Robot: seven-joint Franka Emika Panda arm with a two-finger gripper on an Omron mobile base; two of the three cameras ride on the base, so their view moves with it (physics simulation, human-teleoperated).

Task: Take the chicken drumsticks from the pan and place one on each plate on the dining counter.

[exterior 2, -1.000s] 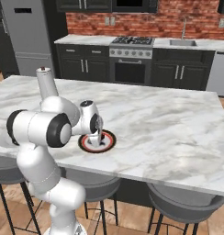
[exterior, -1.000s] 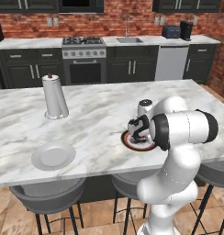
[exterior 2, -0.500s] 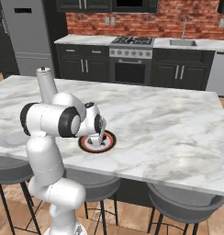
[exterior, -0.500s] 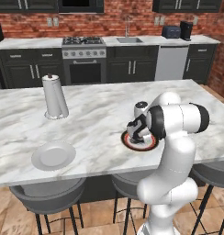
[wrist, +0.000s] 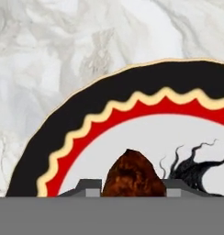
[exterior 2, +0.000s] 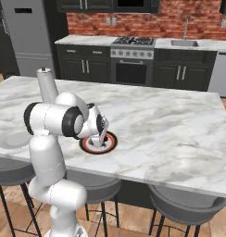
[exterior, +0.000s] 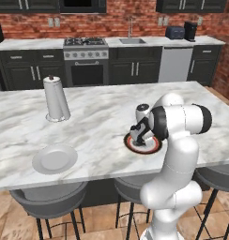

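Drumstick [wrist: 132, 176] sits between your gripper's [wrist: 131, 186] fingertips low over the red-rimmed plate [wrist: 63, 137], likely for setting down, though grip or release is unclear.

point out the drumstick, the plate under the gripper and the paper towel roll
drumstick [wrist: 132, 176], hand view, on its brown glazed top between the finger tips
plate [wrist: 70, 131], hand view, on its black outer rim
paper towel roll [exterior: 56, 99], left base view, on the white side of the roll
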